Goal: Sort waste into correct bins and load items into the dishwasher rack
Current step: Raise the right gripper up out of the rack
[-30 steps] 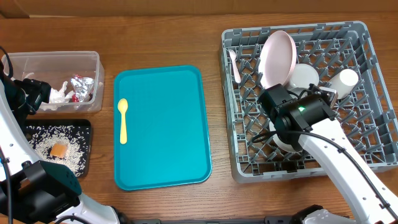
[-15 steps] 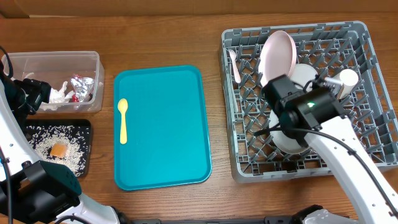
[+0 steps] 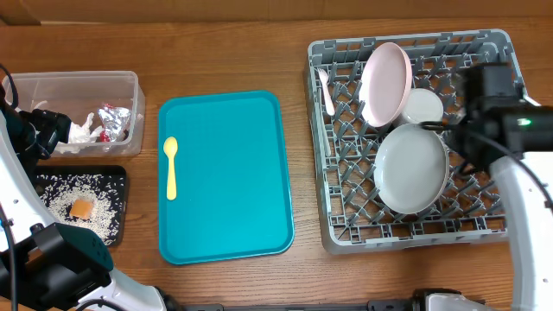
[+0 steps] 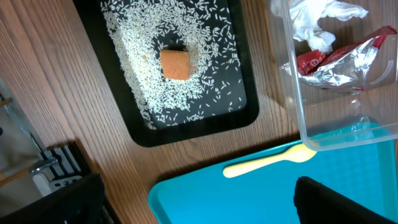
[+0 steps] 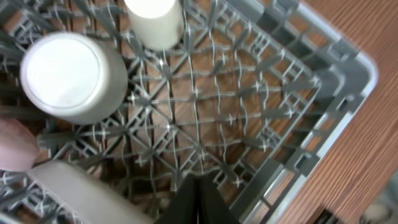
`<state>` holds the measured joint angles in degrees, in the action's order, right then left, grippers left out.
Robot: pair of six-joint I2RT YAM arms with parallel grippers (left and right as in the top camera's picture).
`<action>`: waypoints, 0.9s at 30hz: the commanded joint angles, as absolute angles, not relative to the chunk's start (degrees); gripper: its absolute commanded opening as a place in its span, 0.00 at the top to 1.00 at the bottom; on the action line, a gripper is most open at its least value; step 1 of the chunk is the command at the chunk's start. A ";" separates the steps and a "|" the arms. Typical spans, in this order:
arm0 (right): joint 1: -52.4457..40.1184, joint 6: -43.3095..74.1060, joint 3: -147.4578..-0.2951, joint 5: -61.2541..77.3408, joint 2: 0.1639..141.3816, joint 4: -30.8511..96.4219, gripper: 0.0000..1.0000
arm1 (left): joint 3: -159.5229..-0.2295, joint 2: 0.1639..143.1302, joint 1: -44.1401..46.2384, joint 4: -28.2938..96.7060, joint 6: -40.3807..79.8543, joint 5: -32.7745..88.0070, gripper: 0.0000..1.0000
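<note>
Two plates are sitting in the grey grid dishwasher rack (image 3: 346, 216) at the right of the overhead frame. A pale pink plate (image 3: 384, 84) is leaning on edge among the pegs near the top. A grey-green plate (image 3: 413, 167) is lying tilted just below it, its pale face turned up. A white bowl (image 3: 423, 105) is peeking out between them, and a pinkish spoon (image 3: 326, 91) is resting on the grid left of the pink plate. In the right wrist view, a small white cup (image 5: 152, 22) is standing near the bowl. The right gripper (image 5: 199, 199) is hanging over the rack's right side, its jaws pressed together on nothing.

A pale yellow spoon (image 3: 170, 167) is lying alone near the left edge of the teal tray (image 3: 233, 190) at centre frame. At upper left, the clear tub (image 3: 52, 95) is holding a crumpled white napkin (image 3: 84, 130) and a crinkled red-and-silver foil wrapper (image 3: 112, 121). Below it, the black tray (image 3: 117, 177) is carrying scattered rice grains (image 3: 99, 216) and an orange food cube (image 3: 82, 208). The left gripper (image 4: 193, 190) is hovering over the left side of the bins, jaws spread wide and empty.
</note>
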<state>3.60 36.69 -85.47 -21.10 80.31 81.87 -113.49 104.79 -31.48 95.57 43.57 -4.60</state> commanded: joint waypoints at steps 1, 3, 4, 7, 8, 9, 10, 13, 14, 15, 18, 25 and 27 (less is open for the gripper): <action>6.26 31.51 -85.60 -8.62 80.49 80.93 0.96 | -113.27 104.36 -31.05 95.53 44.36 -5.30 0.00; 6.26 29.54 -84.51 -5.67 80.55 79.79 0.96 | -113.27 104.36 -31.05 95.53 44.36 -5.30 0.00; 6.02 28.56 -83.88 -4.23 80.55 79.31 0.96 | -113.27 104.36 -31.05 95.50 44.36 -5.30 0.00; 5.50 27.79 -81.17 -1.80 80.62 78.02 0.96 | -113.27 104.36 -31.05 95.53 44.38 -5.30 0.00; 5.48 27.81 -80.01 -1.76 80.62 77.62 0.96 | -113.27 104.36 -31.05 95.53 44.36 -5.28 0.00; 5.48 27.81 -78.96 -1.76 80.66 77.34 0.96 | -113.27 104.36 -31.05 95.50 44.36 -5.30 0.00; 5.48 27.81 -78.13 -1.65 80.71 77.14 0.96 | -113.27 104.36 -31.05 95.53 44.38 -5.30 0.00; 5.48 27.79 -76.27 -0.43 80.71 77.34 0.96 | -113.30 104.36 -31.05 95.53 44.38 -5.30 0.00; 5.48 27.79 -76.25 -0.43 80.71 77.71 0.96 | -113.27 104.36 -31.05 95.53 44.38 -5.30 0.00; 5.48 27.81 -76.25 -0.51 80.66 77.84 0.96 | -113.27 104.36 -31.05 95.53 44.36 -5.30 0.00; 5.48 28.32 -77.28 -0.49 79.79 77.97 0.96 | -113.27 104.36 -31.05 95.53 44.36 -5.30 0.00; 5.48 28.21 -88.75 0.49 75.31 81.06 0.95 | -113.27 104.36 -31.05 95.53 44.36 -5.30 0.00; 5.48 27.42 -92.58 3.46 73.95 81.32 0.92 | -113.30 104.36 -31.05 95.53 44.36 -5.30 0.00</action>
